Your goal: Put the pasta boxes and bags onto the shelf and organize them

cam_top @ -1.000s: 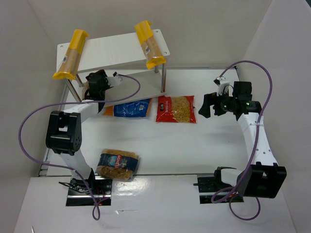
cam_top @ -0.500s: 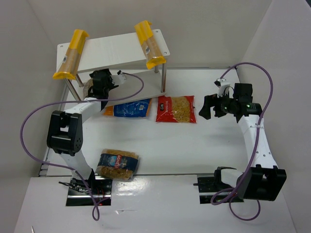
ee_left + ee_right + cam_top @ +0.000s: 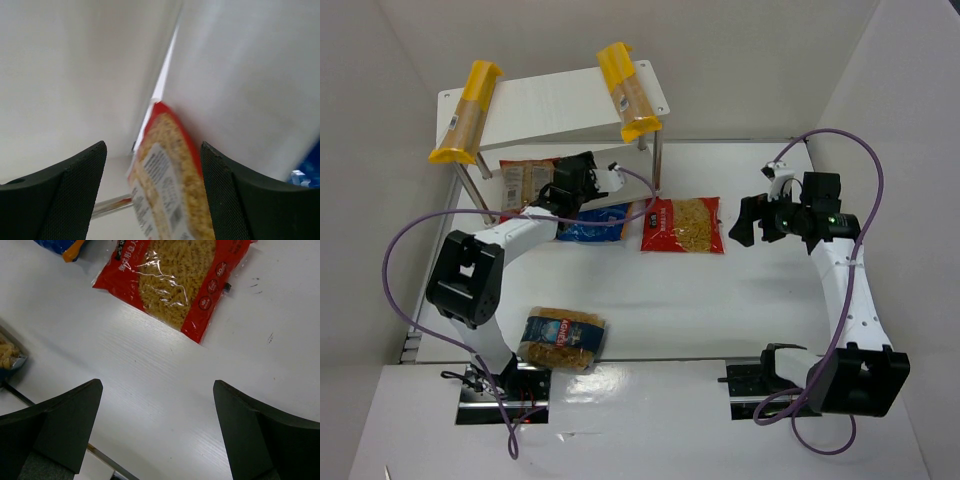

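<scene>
The white two-tier shelf (image 3: 560, 100) stands at the far left. Two yellow-ended pasta boxes lie across its top board, one at the left end (image 3: 465, 112) and one at the right end (image 3: 627, 88). A red-topped bag (image 3: 525, 180) lies on the lower board. My left gripper (image 3: 557, 188) is open just to its right; in the left wrist view (image 3: 152, 145) the bag (image 3: 165, 190) shows ahead between the spread fingers, not gripped. A blue bag with an orange end (image 3: 592, 222) and a second red bag (image 3: 682, 225) lie on the table. My right gripper (image 3: 742, 220) hovers open and empty right of the red bag (image 3: 180, 275).
A blue-label bag (image 3: 563, 340) lies near the left arm's base. A metal shelf leg (image 3: 657, 165) stands just behind the blue bag and the red bag. Purple cables loop beside both arms. White walls close in the table at the back and both sides.
My left gripper has drawn back to the right from under the top board. The red-topped bag it hid now lies uncovered on the lower board. The right arm has not moved.
</scene>
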Motion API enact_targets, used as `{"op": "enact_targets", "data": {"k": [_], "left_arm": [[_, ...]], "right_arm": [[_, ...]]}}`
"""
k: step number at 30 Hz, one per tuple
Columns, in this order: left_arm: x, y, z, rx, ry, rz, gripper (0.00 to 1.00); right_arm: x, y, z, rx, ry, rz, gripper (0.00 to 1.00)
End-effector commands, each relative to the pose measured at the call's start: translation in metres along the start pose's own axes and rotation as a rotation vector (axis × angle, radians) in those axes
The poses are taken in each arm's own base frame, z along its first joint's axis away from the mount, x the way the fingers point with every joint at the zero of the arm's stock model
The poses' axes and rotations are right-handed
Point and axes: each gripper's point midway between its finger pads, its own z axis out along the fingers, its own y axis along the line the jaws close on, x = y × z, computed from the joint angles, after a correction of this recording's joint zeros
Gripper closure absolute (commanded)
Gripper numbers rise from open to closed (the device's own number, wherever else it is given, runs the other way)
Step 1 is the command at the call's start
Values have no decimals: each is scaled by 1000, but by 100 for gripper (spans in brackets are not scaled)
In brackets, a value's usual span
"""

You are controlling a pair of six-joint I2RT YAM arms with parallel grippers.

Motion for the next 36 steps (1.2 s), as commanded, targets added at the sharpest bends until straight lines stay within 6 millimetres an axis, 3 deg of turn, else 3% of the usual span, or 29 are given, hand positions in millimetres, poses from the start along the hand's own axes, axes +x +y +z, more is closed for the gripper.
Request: {"op": "enact_targets", "data": {"k": [1,4,5,6,7,8,10,13,17,18,19,21,23,25,28,36], "left_arm": [[-24,16,-13,-23,-30,-67,18],[-37,14,-20,20,-31,-119,18],[-40,1,-24,86,-17,-122,18],[-40,0,-26,104,-4,-140,18],[-53,0,-33,116,-21,-173,18],[-49,-7,-42,170,-2,-171,18],[-63,-15,-61,215,-22,-193,18],[-59,-45,-103,397,26,-186,18],[-69,-59,-163,572,-1,-185,18],[-73,-52,-177,589,-30,-194,18],[-66,-62,-196,662,1,-185,18],[-61,-64,-216,702,10,-214,18],[-43,-71,-240,752,50,-199,18],[-21,-82,-254,774,119,-184,18],[-5,-85,-279,774,169,-248,18],[36,-68,-295,614,247,-588,11]], "right_arm": [[-11,3,-7,0,-61,-45,0],[-13,4,-9,2,-69,-51,0],[-13,5,-9,-7,-71,-51,0],[-13,5,-9,-7,-71,-51,0],[-14,6,-11,-5,-78,-56,0],[-14,6,-11,-5,-78,-56,0],[-16,8,-14,-3,-88,-63,0],[-17,10,-16,-10,-97,-77,0],[-14,12,-15,-22,-92,-73,0],[-14,12,-15,-22,-92,-73,0],[-14,13,-15,-31,-94,-73,0],[-14,13,-15,-31,-94,-73,0],[-11,13,-13,-33,-87,-68,0],[-6,15,-14,-35,-78,-62,0],[-2,10,-12,-13,-64,-55,0],[13,-8,1,47,7,10,0]]}}
